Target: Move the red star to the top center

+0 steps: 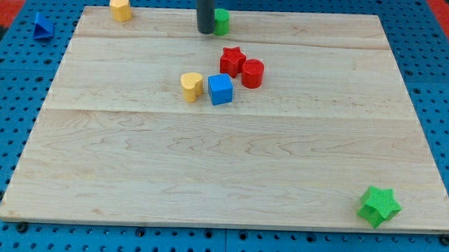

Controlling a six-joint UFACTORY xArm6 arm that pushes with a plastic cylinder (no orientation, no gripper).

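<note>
The red star (pixel 230 60) lies a little above the middle of the wooden board (pixel 231 164), touching a red cylinder (pixel 252 72) on its right. My tip (pixel 204 31) is at the view's top center, above and slightly left of the red star, and apart from it. A green block (pixel 222 21) sits right beside the rod on its right, partly hidden by it. A blue cube (pixel 220 89) and a yellow heart (pixel 191 86) lie just below the red star.
A yellow block (pixel 121 8) sits at the board's top left corner. A green star (pixel 378 205) lies at the bottom right corner. A blue triangle (pixel 41 25) lies off the board at the view's top left.
</note>
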